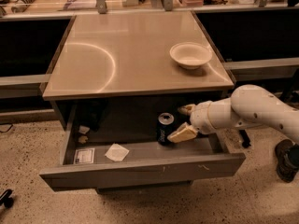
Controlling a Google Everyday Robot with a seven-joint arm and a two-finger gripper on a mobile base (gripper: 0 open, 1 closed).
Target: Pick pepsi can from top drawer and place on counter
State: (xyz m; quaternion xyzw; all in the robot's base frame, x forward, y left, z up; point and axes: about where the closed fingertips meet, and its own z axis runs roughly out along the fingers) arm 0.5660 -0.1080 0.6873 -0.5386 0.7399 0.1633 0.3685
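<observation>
In the single camera view we see the top drawer [140, 174] pulled out below the counter [131, 50], its dark inside exposed. The pepsi can [164, 127] stands upright inside the drawer, right of the middle and towards the back, its silver top facing up. Our white arm reaches in from the right, and the gripper [183, 121] sits inside the drawer just to the right of the can. Its two pale fingers [183, 133] are spread wide apart, one higher and one lower, and they hold nothing; the lower tip lies very close to the can's side, though we cannot tell if it touches. A white bowl [190, 55] rests on the counter's right half. On the drawer floor to the left lie a paper scrap [116, 152] and a small card [84, 156]
</observation>
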